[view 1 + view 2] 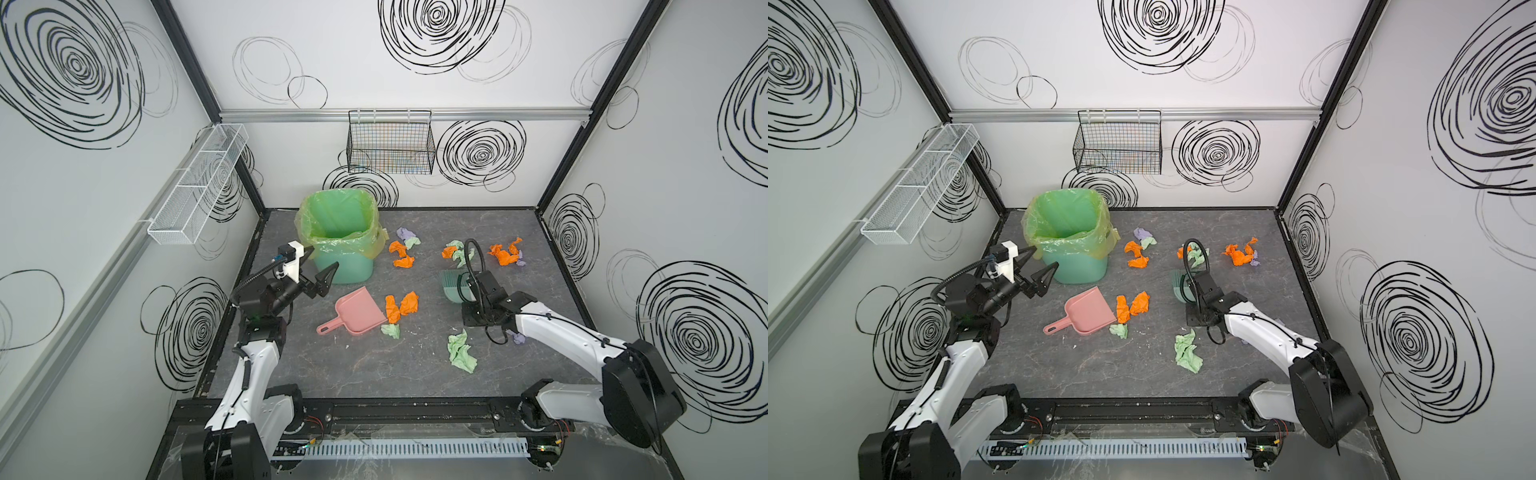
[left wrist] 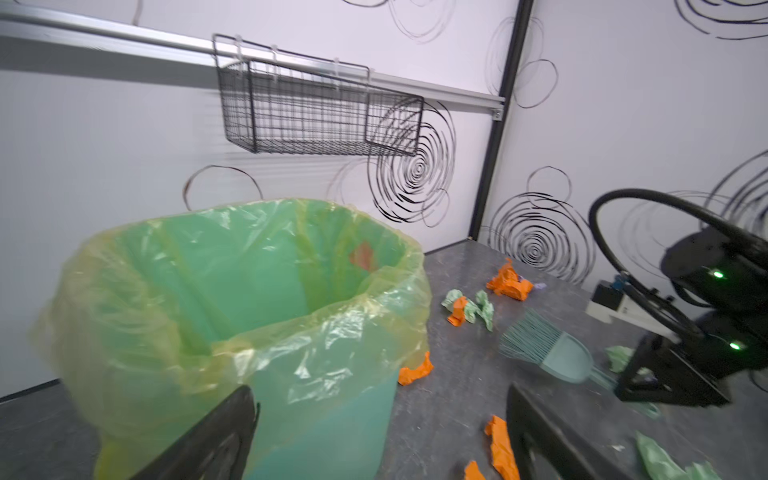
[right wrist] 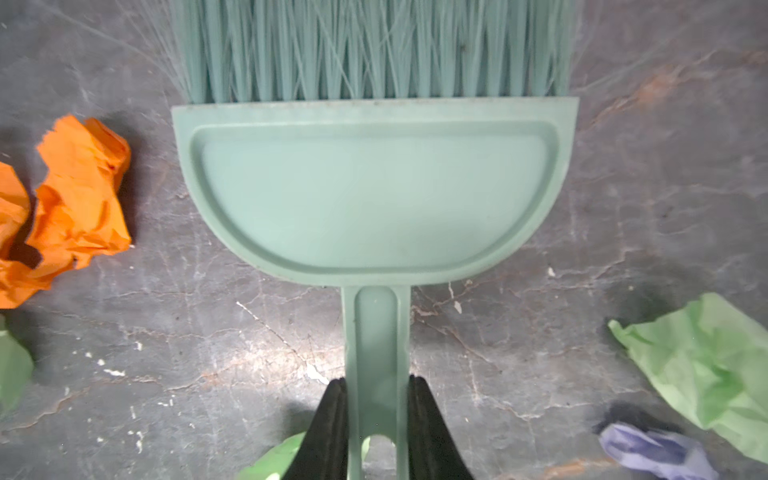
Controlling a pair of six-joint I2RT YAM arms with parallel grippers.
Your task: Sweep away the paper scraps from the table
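Several crumpled paper scraps lie on the dark grey table (image 1: 374, 374): an orange pair (image 1: 401, 305) at the mouth of a pink dustpan (image 1: 359, 311), a pale green wad (image 1: 461, 351) nearer the front, orange wads (image 1: 401, 253) beside the bin, and more orange (image 1: 505, 254) far right. My right gripper (image 3: 376, 379) is shut on the handle of a teal hand brush (image 3: 374, 187), which lies low over the table with its bristles (image 1: 449, 282) pointing to the back. My left gripper (image 1: 322, 258) hangs open and empty beside the green bin (image 1: 340, 237).
The bin has a yellow-green liner (image 2: 249, 291) and stands at the back left. A black wire basket (image 1: 390, 143) hangs on the back wall and a white mesh basket (image 1: 199, 183) on the left wall. A lilac wad (image 3: 656, 451) lies close to the right gripper.
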